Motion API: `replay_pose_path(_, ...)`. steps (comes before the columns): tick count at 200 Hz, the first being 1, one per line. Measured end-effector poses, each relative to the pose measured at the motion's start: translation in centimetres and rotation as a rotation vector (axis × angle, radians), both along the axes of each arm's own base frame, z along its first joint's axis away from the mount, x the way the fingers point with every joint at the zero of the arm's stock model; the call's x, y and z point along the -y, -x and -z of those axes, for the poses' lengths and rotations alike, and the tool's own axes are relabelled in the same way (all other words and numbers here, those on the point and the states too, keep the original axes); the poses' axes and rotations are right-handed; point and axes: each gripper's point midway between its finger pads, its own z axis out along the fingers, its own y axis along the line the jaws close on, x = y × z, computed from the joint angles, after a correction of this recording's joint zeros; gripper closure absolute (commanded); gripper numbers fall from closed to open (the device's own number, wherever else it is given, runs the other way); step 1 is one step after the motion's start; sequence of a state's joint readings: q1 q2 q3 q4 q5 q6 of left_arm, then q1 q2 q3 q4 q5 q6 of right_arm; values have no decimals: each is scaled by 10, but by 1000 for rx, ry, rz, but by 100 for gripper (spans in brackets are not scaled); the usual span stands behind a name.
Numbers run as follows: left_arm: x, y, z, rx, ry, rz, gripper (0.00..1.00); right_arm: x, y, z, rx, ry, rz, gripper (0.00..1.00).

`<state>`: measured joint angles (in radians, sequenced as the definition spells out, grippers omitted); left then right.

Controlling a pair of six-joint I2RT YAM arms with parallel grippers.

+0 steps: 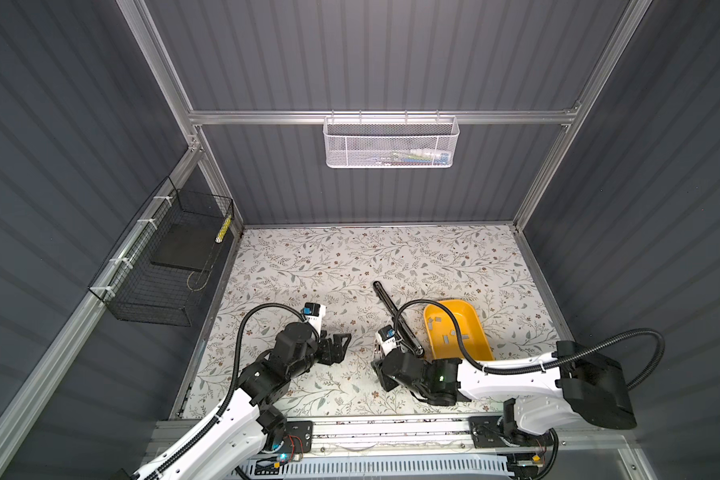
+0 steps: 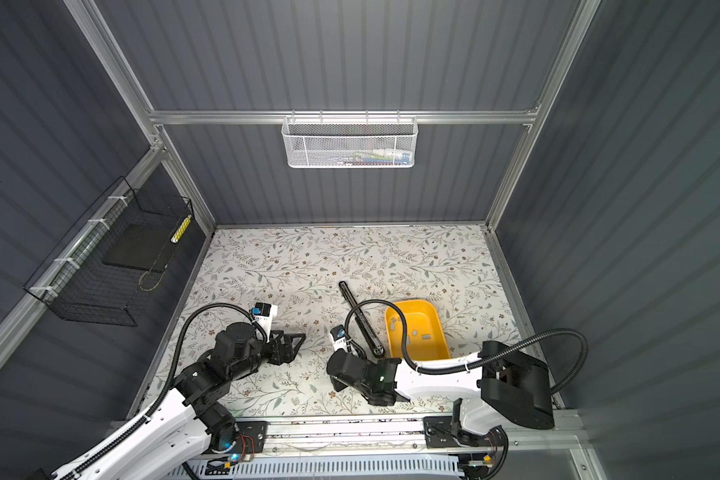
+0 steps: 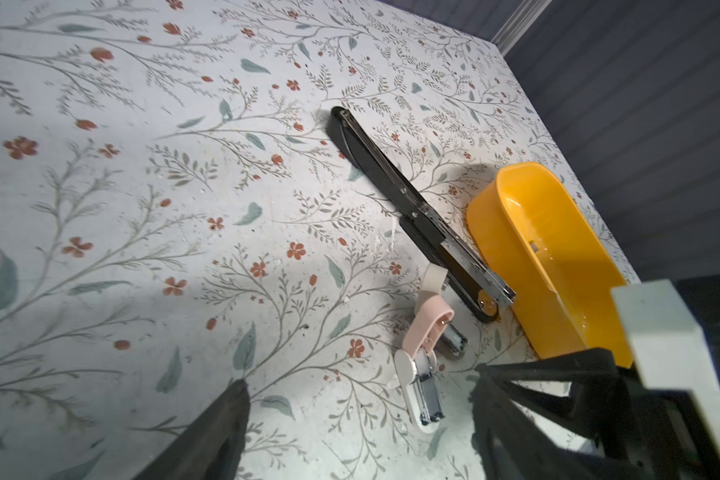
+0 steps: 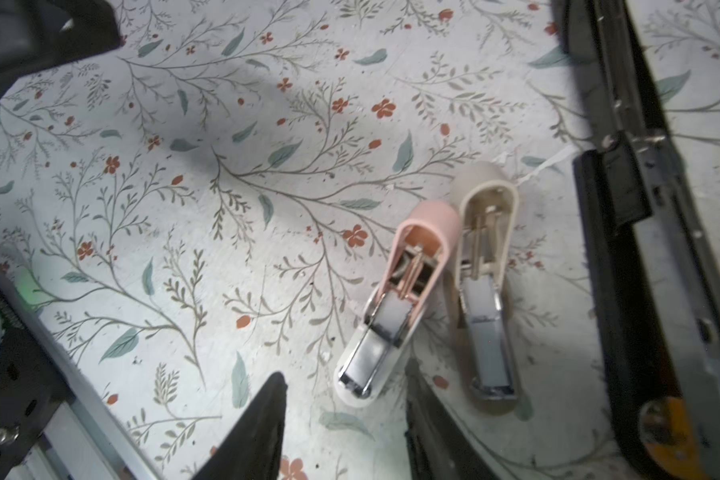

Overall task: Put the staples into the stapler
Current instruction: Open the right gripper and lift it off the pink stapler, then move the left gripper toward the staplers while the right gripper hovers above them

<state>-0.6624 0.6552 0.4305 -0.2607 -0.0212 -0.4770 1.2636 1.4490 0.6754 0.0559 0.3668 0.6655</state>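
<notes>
**Two-arm scene at the table, seen from above and from both wrists.** The left arm extends from the lower left of both top views, elbow bent. The left pincer point(image 1: 346, 338) is directed toward frame centre over the table point(image 1: 308, 266). In the left wrist view its fingers are seen spread wide, with nothing gripped.

The right arm extends from the lower right, forearm laid leftward and wrist turned down, so that the right pincer point(image 4: 344, 374) is pointed at the table. Its fingers point(image 4: 267, 415) are parted and held above and short of the front end of the pink stapler point(image 4: 391, 316), which lies opened with its metal magazine exposed. A gap is visible between them and the stapler.

A cream stapler point(image 4: 485, 291), also opened, lies just beside the pink one. A long black stapler point(image 3: 416, 208) lies opened flat between these two and the yellow tray point(image 1: 454, 305).

The staples point(image 1: 438, 319) are scattered as grey strips inside the tray. In both top views they lie to the right of the right pincer, beyond the black stapler and apart from both pincers.
</notes>
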Motion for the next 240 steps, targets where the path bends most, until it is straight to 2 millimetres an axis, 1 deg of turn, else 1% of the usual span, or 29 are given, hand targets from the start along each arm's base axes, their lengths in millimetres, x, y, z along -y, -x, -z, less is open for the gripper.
replay_pose_path(27, -6, 0, 9, -21, -47, -18, 14, 2, -8, 18, -33, 44, 27, 64)
replay_pose_path(59, -9, 2, 13, -33, -66, -22, 14, 4, -10, 34, -71, 82, 42, 65)
replay_pose_path(115, -9, 2, 13, -34, -66, -22, 13, 2, -9, 46, -104, 97, 53, 69)
replay_pose_path(128, -9, 2, 13, -33, -65, -22, 12, -2, -10, 45, -106, 94, 57, 71)
replay_pose_path(148, -8, 0, 11, -25, -58, -21, 7, -9, -12, 44, -106, 89, 57, 71)
replay_pose_path(165, -5, -2, 7, -13, -45, -20, 1, -11, -13, 44, -101, 88, 46, 65)
replay_pose_path(191, -1, -8, 10, -14, -45, -23, 0, -11, -11, 43, -89, 100, 23, 52)
replay_pose_path(222, 4, -14, 19, -44, -68, -21, 0, -9, -8, 29, -69, 75, 15, 48)
replay_pose_path(240, 8, -19, 18, -43, -65, -19, 0, -7, -7, 19, -53, 53, 11, 45)
